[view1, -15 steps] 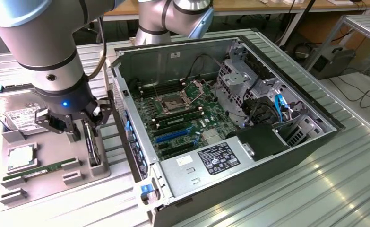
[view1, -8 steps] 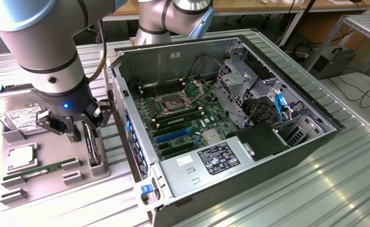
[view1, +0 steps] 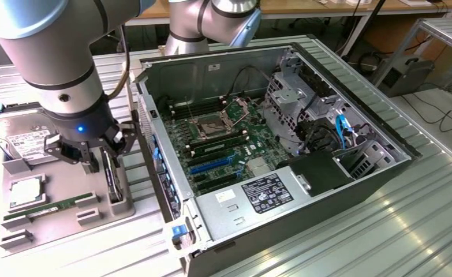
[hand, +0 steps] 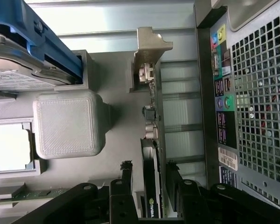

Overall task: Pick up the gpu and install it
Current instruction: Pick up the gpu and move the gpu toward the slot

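Observation:
The gpu (view1: 115, 183) stands edge-on, dark and thin, in a slot of the grey holder tray (view1: 60, 222) at the exterior view's left, beside the open computer case (view1: 380, 135). My gripper (view1: 108, 164) is lowered right over it. In the wrist view the gpu (hand: 152, 135) runs as a thin green-and-black edge with its silver bracket (hand: 150, 44) at the far end. My gripper (hand: 149, 186) is open and straddles the card. One fingertip (hand: 126, 175) stands clear of the card with a visible gap; the other (hand: 172, 175) sits close beside it.
The tray also holds a silver hard drive (view1: 18, 138), a CPU (view1: 27, 192) and a green RAM stick (view1: 50, 206). The case's perforated rear panel (hand: 256, 93) stands close beside the card. Inside the case lie the motherboard (view1: 226, 144) and its blue slot (view1: 210, 164).

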### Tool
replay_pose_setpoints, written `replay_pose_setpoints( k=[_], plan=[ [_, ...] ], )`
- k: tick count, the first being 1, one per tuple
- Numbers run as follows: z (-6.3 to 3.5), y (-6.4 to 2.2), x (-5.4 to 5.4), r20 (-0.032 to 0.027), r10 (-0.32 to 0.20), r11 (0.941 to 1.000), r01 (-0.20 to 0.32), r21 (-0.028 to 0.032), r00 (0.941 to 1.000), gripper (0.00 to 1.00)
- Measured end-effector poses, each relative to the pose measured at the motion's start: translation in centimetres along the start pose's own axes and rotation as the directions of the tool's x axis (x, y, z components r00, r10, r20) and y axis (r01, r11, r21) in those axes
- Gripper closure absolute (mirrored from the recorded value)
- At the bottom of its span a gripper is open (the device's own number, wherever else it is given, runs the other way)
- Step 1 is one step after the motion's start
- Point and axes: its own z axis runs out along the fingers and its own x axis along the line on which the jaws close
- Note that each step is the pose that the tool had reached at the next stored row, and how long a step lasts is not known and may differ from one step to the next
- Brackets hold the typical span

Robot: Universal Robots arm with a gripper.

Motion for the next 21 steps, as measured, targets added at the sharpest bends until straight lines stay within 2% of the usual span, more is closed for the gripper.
replay_pose_setpoints(
  k=[4, 21],
  plan=[
    [0.11, 0.25, 0.04, 0.0001, 0.000, 1.0000, 0.000, -0.0001, 1.0000, 0.58],
    [0.34, 0.25, 0.06, -0.0001, -0.003, 1.0000, 0.003, -0.0003, 1.0000, 0.59]
  ],
)
